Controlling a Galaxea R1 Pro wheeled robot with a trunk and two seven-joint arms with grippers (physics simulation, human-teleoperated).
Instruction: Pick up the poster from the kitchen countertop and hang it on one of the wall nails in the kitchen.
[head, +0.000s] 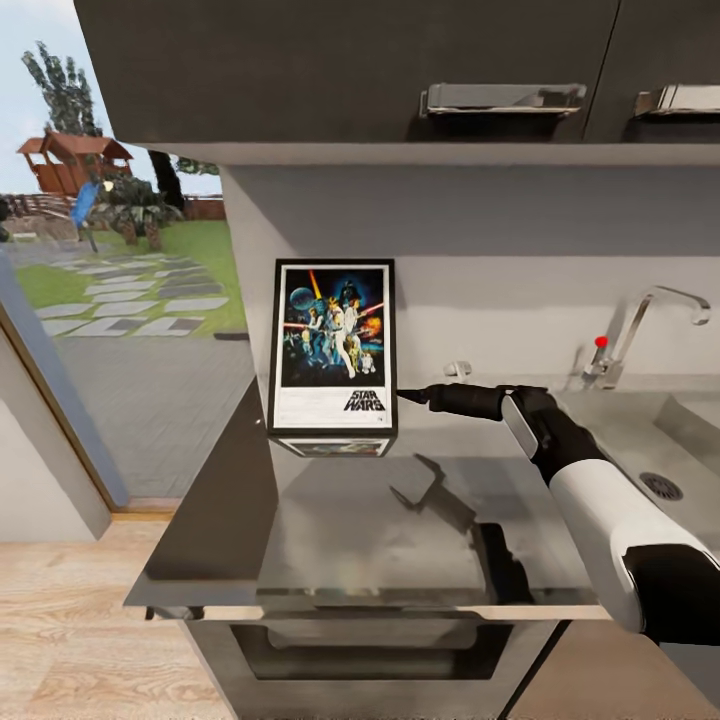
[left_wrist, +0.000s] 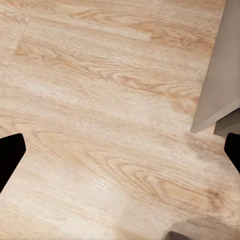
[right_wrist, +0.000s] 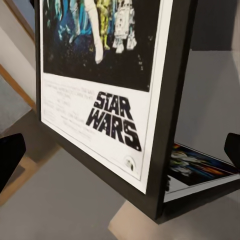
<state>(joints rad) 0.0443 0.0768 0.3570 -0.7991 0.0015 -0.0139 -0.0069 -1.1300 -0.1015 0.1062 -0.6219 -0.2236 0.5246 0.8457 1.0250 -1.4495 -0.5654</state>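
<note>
We see the flat, black-framed poster upright on the glossy grey countertop, mirrored below. Our right gripper sits beside its lower right edge, fingers spread. The left gripper gapes over grained wood floor.

Head view: high, facing forward and down over the glossy grey metallic countertop.
Left wrist view: faces down at the light wood plank floor.
Right wrist view: close on the upright black-framed Star Wars poster, shared with head view.
</note>
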